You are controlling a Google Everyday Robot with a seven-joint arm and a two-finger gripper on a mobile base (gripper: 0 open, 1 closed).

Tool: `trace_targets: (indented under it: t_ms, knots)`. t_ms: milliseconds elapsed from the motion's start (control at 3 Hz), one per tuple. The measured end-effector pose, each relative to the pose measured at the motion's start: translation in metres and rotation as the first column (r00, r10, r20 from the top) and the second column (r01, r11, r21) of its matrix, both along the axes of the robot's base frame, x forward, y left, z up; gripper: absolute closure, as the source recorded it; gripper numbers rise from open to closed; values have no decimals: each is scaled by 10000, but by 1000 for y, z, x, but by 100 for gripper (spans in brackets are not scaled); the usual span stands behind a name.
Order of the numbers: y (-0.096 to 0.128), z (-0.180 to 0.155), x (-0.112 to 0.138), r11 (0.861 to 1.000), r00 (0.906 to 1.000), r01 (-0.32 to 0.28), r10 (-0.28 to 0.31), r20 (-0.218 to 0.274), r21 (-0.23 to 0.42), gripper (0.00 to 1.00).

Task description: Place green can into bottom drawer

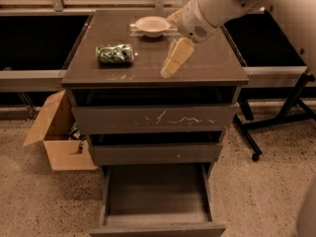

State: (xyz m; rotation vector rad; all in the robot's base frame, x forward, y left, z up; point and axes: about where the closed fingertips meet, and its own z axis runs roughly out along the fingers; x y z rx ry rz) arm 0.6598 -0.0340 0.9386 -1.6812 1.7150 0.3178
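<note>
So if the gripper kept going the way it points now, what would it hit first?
Probably the cabinet top, near its front edge: the gripper hangs tilted downward over it. The green can lies well aside of that line, though depth is unclear.

No text can be read; the can [114,54] bears illegible white markings; the gripper [170,69] hovers right of it

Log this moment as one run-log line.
green can: on its side on cabinet top | claw: over top, right of can, apart | bottom drawer: open | placed: not yet
</note>
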Motion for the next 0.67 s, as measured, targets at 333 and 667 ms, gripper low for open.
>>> trace_targets:
  t_ms: [333, 667]
  knots:
    - [20, -11, 31, 9988, 9993, -370, 369, 30, 314, 0]
    - [47, -19, 58, 9966, 9973, -739, 738, 46, 358, 0]
